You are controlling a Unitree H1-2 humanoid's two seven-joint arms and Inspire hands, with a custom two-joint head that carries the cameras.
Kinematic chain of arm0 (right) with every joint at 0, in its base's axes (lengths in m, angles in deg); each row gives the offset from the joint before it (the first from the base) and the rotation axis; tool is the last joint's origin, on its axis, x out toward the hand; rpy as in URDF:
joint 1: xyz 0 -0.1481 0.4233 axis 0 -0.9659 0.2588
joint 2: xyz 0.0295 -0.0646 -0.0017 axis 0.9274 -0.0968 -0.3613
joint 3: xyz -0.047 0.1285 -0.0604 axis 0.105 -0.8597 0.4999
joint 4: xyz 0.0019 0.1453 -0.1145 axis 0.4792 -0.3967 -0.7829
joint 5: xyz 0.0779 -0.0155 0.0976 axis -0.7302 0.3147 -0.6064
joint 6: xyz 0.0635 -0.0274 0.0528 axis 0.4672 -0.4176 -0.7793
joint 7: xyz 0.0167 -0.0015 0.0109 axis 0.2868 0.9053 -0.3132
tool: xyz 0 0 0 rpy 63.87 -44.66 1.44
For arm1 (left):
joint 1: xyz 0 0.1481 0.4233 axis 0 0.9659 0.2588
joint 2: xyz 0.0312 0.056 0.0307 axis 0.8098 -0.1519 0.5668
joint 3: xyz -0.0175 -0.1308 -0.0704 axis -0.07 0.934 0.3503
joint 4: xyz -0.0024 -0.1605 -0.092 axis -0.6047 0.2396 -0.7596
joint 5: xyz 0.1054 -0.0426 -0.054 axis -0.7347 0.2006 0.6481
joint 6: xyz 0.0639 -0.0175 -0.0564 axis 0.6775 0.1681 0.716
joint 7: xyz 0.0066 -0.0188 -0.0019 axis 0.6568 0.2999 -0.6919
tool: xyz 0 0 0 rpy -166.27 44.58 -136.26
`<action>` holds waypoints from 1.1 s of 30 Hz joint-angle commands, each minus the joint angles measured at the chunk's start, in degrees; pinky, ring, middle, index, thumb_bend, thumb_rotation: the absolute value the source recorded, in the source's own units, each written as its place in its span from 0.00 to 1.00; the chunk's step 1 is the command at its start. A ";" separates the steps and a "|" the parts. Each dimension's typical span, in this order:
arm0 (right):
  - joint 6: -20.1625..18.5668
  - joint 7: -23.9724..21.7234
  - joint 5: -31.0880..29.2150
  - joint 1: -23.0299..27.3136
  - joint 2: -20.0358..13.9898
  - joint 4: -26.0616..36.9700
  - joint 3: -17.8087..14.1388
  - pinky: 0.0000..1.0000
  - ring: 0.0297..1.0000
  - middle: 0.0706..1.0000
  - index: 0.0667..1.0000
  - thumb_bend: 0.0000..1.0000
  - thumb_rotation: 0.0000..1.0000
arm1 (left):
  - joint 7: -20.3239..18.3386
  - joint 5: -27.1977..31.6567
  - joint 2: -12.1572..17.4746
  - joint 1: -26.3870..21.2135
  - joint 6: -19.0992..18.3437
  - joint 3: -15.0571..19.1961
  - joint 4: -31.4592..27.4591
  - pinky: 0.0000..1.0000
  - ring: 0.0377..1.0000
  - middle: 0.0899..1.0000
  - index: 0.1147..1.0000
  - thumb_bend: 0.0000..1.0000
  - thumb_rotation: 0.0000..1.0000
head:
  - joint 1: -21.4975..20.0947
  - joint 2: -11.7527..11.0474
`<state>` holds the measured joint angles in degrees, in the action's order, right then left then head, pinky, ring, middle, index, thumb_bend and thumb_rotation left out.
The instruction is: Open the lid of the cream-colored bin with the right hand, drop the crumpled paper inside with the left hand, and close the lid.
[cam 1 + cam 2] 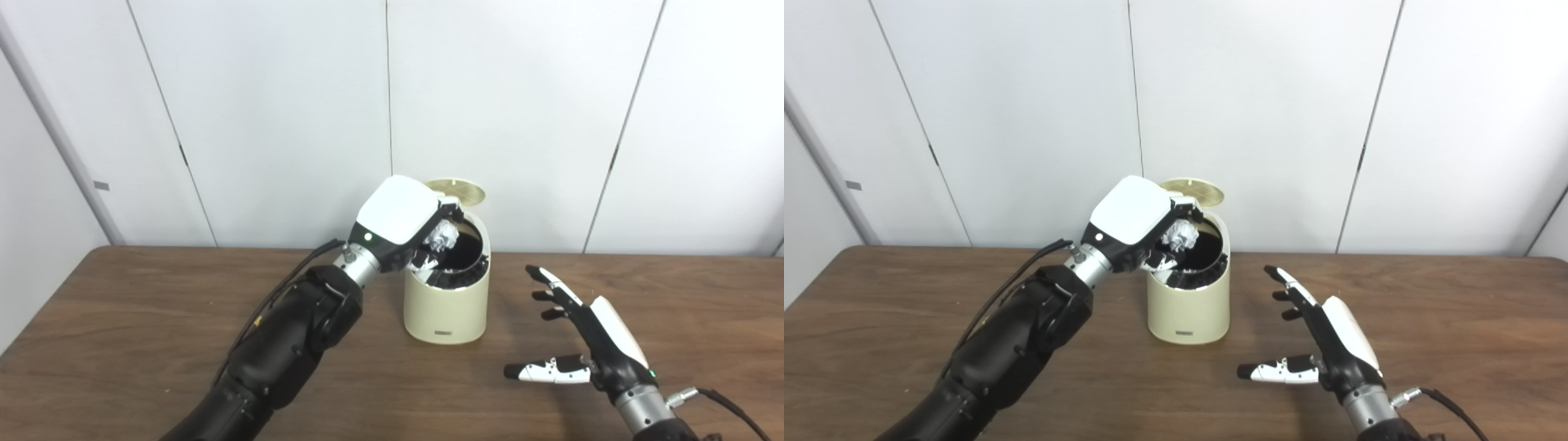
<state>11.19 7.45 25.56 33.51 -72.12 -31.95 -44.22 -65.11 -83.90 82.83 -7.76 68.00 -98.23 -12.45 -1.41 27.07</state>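
step: drop of the paper [443,236] into the bin [447,306]; judged mid-task, lid [456,191] already up, closing not yet done
left hand: left hand [401,223] was tilted over the bin's left rim, fingers curled round the paper; ball sat above the dark mouth, at rim level, not yet inside
right hand: right hand [588,334] hovered over the tabletop [122,318] to the right of the bin, clear of it; fingers spread, thumb out toward the left, nothing held
bin: stood upright near the far edge of the tabletop, centre; lid tipped back behind the opening
advice, release: let the fingers part only with the ball fully over the mouth; it sat toward the left side, so a small carry to the right looked prudent; a release from here risked a catch on the rim
advice, bin: the hand's underside looked close to the rim; keep pressure off it, the bin seemed light and could tip or slide
advice, lid: right hand was near enough to reach the lid once the left one clears
hidden: left fingertips mostly behind the white hand shell; grip contact on the paper not readable; bin's inside black, depth and contents not visible; lid hinge masked; whether the hand touched the rim, cannot tell
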 commanded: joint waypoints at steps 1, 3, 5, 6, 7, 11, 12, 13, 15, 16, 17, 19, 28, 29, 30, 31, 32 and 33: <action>1.71 1.13 -0.50 1.26 -0.21 1.93 -0.45 0.72 0.84 0.91 0.91 0.85 0.21 | 0.15 0.09 0.48 -2.38 -0.57 0.59 -2.16 0.43 0.51 0.56 0.60 0.90 0.02 | -0.08 0.06; 1.82 1.12 -0.74 1.21 -0.22 1.85 -0.49 0.72 0.84 0.91 0.91 0.85 0.21 | -0.24 0.29 0.45 -2.25 -0.69 0.69 -2.53 0.44 0.52 0.57 0.60 0.89 0.03 | 0.02 0.23; 1.76 1.02 -1.00 1.20 -0.27 1.70 -0.52 0.70 0.83 0.91 0.91 0.85 0.22 | -0.54 0.81 0.38 -2.12 -0.61 0.89 -2.78 0.45 0.53 0.58 0.60 0.90 0.04 | 0.07 0.28; 1.73 1.03 -1.05 1.19 -0.28 1.57 -0.53 0.71 0.83 0.92 0.91 0.85 0.22 | -0.75 0.92 0.41 -2.08 -0.59 0.94 -2.92 0.46 0.54 0.58 0.61 0.90 0.04 | 0.07 0.28; 1.66 1.05 -1.05 1.18 -0.27 1.50 -0.52 0.71 0.83 0.92 0.91 0.85 0.23 | -0.94 0.92 0.44 -2.05 -0.58 0.96 -3.04 0.47 0.55 0.59 0.61 0.90 0.05 | 0.07 0.28; 1.05 0.96 -0.87 1.20 0.02 1.99 -0.37 0.70 0.83 0.92 0.91 0.85 0.22 | -1.44 1.32 0.45 -1.82 -0.49 1.40 -3.46 0.46 0.53 0.57 0.61 0.89 0.06 | 0.17 0.34; 0.93 0.94 -0.84 1.22 0.08 2.06 -0.33 0.70 0.83 0.91 0.91 0.85 0.22 | -1.65 1.54 0.43 -1.71 -0.53 1.59 -3.74 0.46 0.53 0.57 0.61 0.89 0.06 | 0.15 0.34; 0.85 0.91 -0.83 1.23 0.11 2.08 -0.31 0.70 0.83 0.91 0.91 0.85 0.22 | -1.94 1.70 0.41 -1.58 -0.62 1.75 -4.12 0.45 0.53 0.57 0.61 0.90 0.07 | 0.15 0.34; 0.85 0.85 -0.95 1.26 0.15 2.00 -0.28 0.71 0.83 0.92 0.91 0.85 0.22 | -2.56 2.06 0.46 -1.35 -0.71 1.97 -5.00 0.45 0.52 0.57 0.61 0.91 0.10 | 0.14 0.36; 0.83 0.79 -0.99 1.26 0.14 2.02 -0.25 0.71 0.83 0.92 0.91 0.85 0.22 | -2.71 2.03 0.53 -1.27 -0.74 1.98 -5.36 0.45 0.52 0.57 0.61 0.91 0.12 | 0.14 0.36; 0.86 0.75 -1.04 1.27 0.13 2.02 -0.24 0.71 0.84 0.92 0.91 0.85 0.22 | -2.84 1.95 0.60 -1.20 -0.78 1.98 -5.66 0.45 0.53 0.58 0.61 0.92 0.15 | 0.14 0.36; 0.74 0.65 -1.23 1.27 0.17 2.09 -0.27 0.71 0.83 0.92 0.91 0.85 0.22 | -2.95 2.11 0.59 -1.04 -0.74 2.14 -6.29 0.46 0.54 0.59 0.61 0.91 0.17 | 0.14 0.36; 0.63 0.52 -1.35 1.43 0.09 2.14 -0.25 0.70 0.83 0.92 0.92 0.84 0.22 | -2.59 2.92 0.20 -0.91 -0.17 2.82 -7.45 0.44 0.50 0.53 0.56 0.88 0.17 | 0.23 0.61; 0.68 0.59 -1.33 1.45 0.13 2.07 -0.25 0.69 0.83 0.92 0.91 0.84 0.22 | -2.94 2.82 0.14 -0.92 -0.46 2.83 -7.53 0.44 0.50 0.53 0.55 0.88 0.16 | 0.23 0.61; 0.68 0.66 -1.26 1.46 0.17 2.05 -0.23 0.69 0.83 0.92 0.91 0.85 0.22 | -3.40 2.75 0.11 -0.93 -0.76 2.84 -7.64 0.45 0.51 0.54 0.54 0.87 0.15 | 0.23 0.61; 0.56 0.67 -1.13 1.46 0.18 2.13 -0.21 0.69 0.83 0.92 0.91 0.85 0.22 | -3.57 2.76 0.07 -0.96 -0.84 2.86 -7.65 0.46 0.51 0.54 0.54 0.87 0.15 | 0.15 0.64; 0.59 0.70 -1.05 1.47 0.16 2.14 -0.19 0.68 0.83 0.92 0.91 0.85 0.22 | -3.60 2.78 0.07 -0.99 -0.79 2.87 -7.61 0.46 0.51 0.54 0.54 0.87 0.14 | 0.15 0.64; 0.62 0.70 -1.07 1.48 0.16 2.14 -0.19 0.68 0.83 0.92 0.91 0.85 0.23 | -3.32 2.68 0.11 -1.03 -0.57 2.83 -7.45 0.46 0.51 0.54 0.54 0.87 0.13 | 0.15 0.64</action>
<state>11.06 7.42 24.79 33.51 -72.01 -31.61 -44.13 -69.34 -81.63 82.98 -6.29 67.87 -96.33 -18.09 -1.23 27.69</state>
